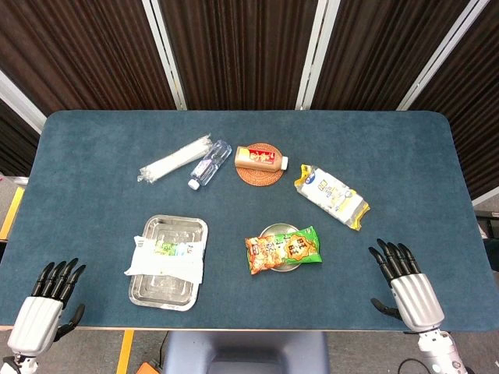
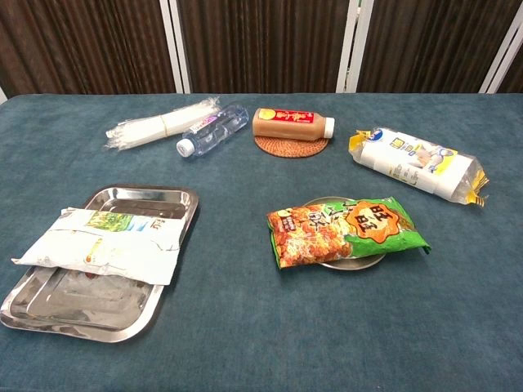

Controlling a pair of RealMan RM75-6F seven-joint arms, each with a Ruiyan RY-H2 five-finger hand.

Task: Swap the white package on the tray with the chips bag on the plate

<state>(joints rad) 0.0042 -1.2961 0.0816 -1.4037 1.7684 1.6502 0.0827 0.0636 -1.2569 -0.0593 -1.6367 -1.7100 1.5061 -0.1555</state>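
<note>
A white package (image 1: 168, 260) (image 2: 102, 243) lies flat across the steel tray (image 1: 165, 297) (image 2: 73, 310) at the front left. An orange-and-green chips bag (image 1: 283, 249) (image 2: 343, 231) covers most of a small metal plate (image 1: 272, 231) (image 2: 353, 262) in the middle of the table. My left hand (image 1: 48, 302) hovers at the front left corner, fingers spread, holding nothing, well left of the tray. Near the front right edge my right hand (image 1: 407, 286) is also spread and empty, right of the plate. Neither hand shows in the chest view.
At the back lie a clear sleeve of straws (image 1: 175, 159) (image 2: 159, 124), a water bottle (image 1: 209, 164) (image 2: 214, 130), a brown drink bottle (image 1: 261, 158) (image 2: 292, 124) on a woven coaster (image 1: 260, 177) (image 2: 292, 148), and a white-and-yellow bag (image 1: 331, 195) (image 2: 417, 164) at the right.
</note>
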